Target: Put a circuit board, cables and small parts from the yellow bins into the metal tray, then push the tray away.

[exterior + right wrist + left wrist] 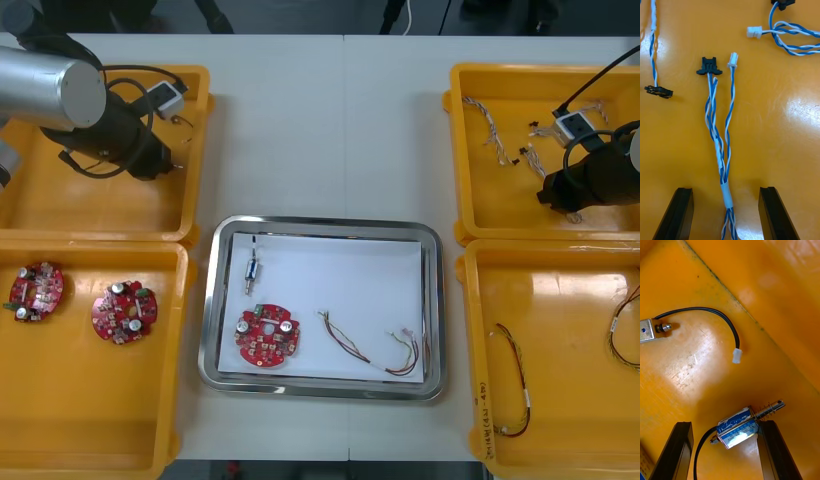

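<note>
Black fingers [677, 450] of the left gripper [725, 423] stand apart over the floor of the far left yellow bin [60, 205]. A small metal part [738, 426] lies between them, close against 1 finger. A second metal part [645, 330] with a black cable [715, 311] lies farther off in the same bin.

Right gripper [725, 189]: positioned in the far right yellow bin [500, 205], fingers apart. A twisted blue and white cable [720, 123] runs between them, touching neither.

Metal tray [208, 310]: white inside, located between the bins. Contents: 1 red circuit board [267, 336], 1 small part [251, 270], 1 red and yellow cable [370, 347].

Near left bin [90, 400]: 2 spare boards [124, 312]
</note>
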